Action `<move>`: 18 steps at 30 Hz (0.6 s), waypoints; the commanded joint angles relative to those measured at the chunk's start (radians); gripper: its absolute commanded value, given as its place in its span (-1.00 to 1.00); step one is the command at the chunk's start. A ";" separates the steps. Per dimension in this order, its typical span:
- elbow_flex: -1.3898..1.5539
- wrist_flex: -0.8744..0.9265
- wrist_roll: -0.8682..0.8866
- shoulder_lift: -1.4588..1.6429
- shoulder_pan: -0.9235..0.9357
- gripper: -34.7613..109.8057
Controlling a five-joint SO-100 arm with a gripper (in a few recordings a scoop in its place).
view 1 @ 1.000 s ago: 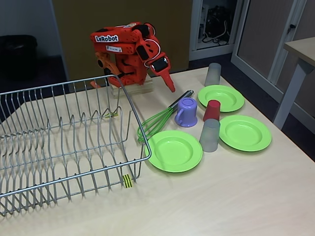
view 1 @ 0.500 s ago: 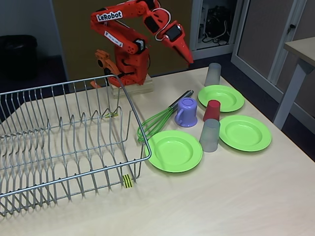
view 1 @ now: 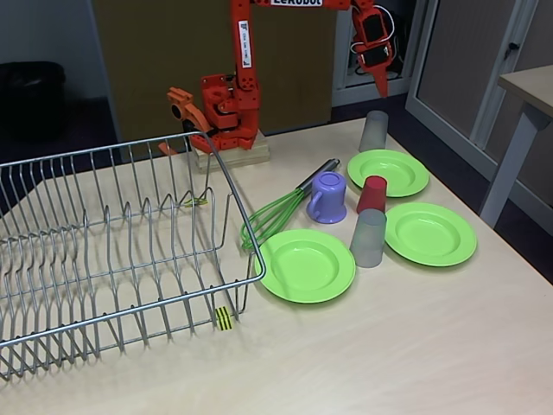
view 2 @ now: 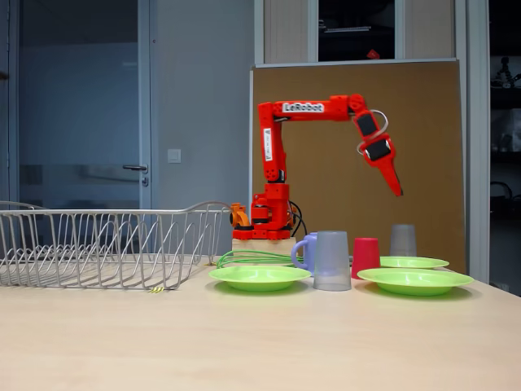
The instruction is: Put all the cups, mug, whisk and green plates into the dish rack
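Nothing has yet been racked: the empty hand (view 2: 396,186), seemingly clenched, is poised high above the far grey cup (view 1: 374,130), so it must be opened and lowered for a first grasp.

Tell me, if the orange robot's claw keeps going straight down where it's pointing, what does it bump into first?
Probably the translucent frosted-grey plastic tumbler at the back. The gripper hangs above it, pointing down and empty. Depth is unclear, so it might miss and reach the pale wooden table.

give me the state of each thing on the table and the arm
dish rack: nothing in it
three green plates: flat on table
two grey cups: upright, mouth down
red cup: upright, mouth down
mug: upright
whisk: lying flat
gripper: raised, fingers shut, holding nothing
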 commanded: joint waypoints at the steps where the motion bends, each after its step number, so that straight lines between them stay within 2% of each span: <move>1: -0.129 0.017 0.183 -0.118 -0.081 -0.06; 7: -0.186 0.035 0.135 -0.219 -0.091 0.09; 18: -0.209 -0.041 0.156 -0.337 -0.104 0.09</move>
